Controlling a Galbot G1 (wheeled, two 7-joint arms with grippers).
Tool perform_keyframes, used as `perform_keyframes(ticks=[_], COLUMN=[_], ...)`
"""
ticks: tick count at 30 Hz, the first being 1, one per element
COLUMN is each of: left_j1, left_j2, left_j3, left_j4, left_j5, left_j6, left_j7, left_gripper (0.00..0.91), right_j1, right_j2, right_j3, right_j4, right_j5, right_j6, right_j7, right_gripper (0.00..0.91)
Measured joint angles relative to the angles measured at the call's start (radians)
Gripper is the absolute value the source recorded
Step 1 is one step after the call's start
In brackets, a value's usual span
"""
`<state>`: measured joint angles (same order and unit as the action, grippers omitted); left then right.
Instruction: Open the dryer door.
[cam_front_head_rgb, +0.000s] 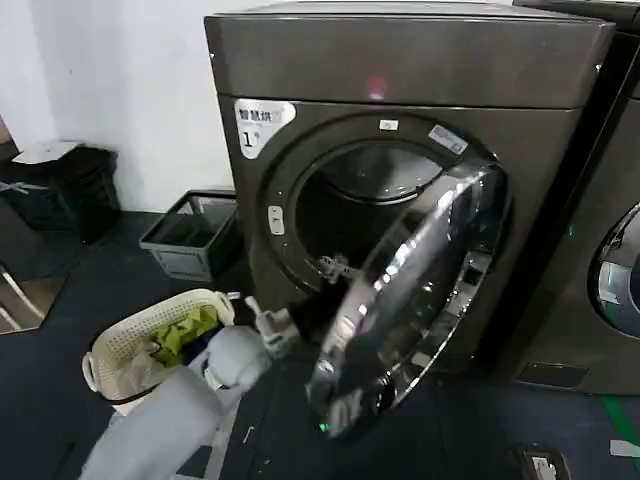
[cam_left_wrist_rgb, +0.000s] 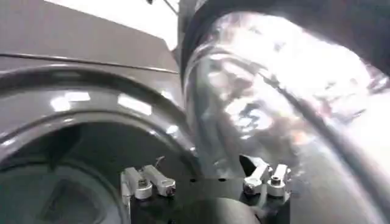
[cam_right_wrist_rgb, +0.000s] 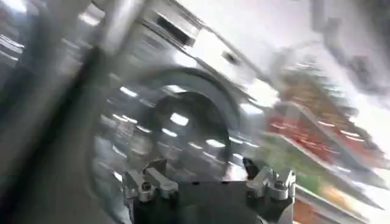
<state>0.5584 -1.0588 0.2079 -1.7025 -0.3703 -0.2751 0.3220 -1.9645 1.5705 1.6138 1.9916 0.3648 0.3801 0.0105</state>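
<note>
the dryer (cam_front_head_rgb: 400, 70), a boxy dark grey-brown metallic machine with a white "1" sticker (cam_front_head_rgb: 258, 122) and a small pink light (cam_front_head_rgb: 377, 87), is seen standing against a white wall, with a similar dark machine (cam_front_head_rgb: 610, 250) just beside it on the right. the dryer door (cam_front_head_rgb: 410, 300) is seen swung partly out from the round opening, hinged on its right side, its wide shiny chrome rim and dark tinted glass tilted toward the camera. the dark drum is exposed behind it.

the left arm (cam_front_head_rgb: 160, 430), clad in pale grey, is seen reaching up from the lower left of the head view, with its wrist bent toward the door's free edge. the left gripper (cam_front_head_rgb: 335, 268) is held at that edge, between the opening and the door's inner side. in the left wrist view the left gripper's fingers (cam_left_wrist_rgb: 148, 182) are shown spread apart, with the chrome rim curving just beside one of them; contact cannot be told.

the right gripper (cam_right_wrist_rgb: 207, 182) is shown in its own wrist view with its metal fingers apart, pointed toward a chrome-rimmed round door.

on the dark floor to the left, a cream laundry basket (cam_front_head_rgb: 120, 350) with yellow-green cloth is seen, and a grey crate (cam_front_head_rgb: 190, 235) lies near the wall.
</note>
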Motion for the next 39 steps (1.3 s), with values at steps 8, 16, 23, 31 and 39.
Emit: perform_keyframes(ticks=[8,16,23,31,39], left_j1=[-0.064,-0.11,-0.138,-0.135,-0.119], left_j2=[-0.052,-0.116,-0.191,-0.285,-0.389], left_j3=[0.113,0.197,0.264,0.324,0.348], left_j4=[0.022,0.051,0.094,0.15,0.236], left_j5=[-0.001,0.003,0.026,0.072,0.117], left_j6=[-0.014,-0.017,-0.017,-0.007,-0.001], left_j7=[0.002,0.002,0.002,-0.003,-0.008], left_gripper=[0.907,0.907,0.907,0.907,0.907], right_j1=[0.016,0.019,0.019,0.016,0.014], right_j2=[0.019,0.034,0.038,0.039,0.039], right_j3=[0.116,0.199,0.242,0.26,0.267], right_j4=[-0.135,-0.24,-0.265,-0.253,-0.257], right_j5=[0.0,0.0,0.003,0.004,0.005], right_j6=[-0.009,-0.019,-0.019,-0.024,-0.029], right_j7=[0.009,0.035,0.044,0.052,0.072], right_gripper=[0.907,0.907,0.907,0.907,0.907])
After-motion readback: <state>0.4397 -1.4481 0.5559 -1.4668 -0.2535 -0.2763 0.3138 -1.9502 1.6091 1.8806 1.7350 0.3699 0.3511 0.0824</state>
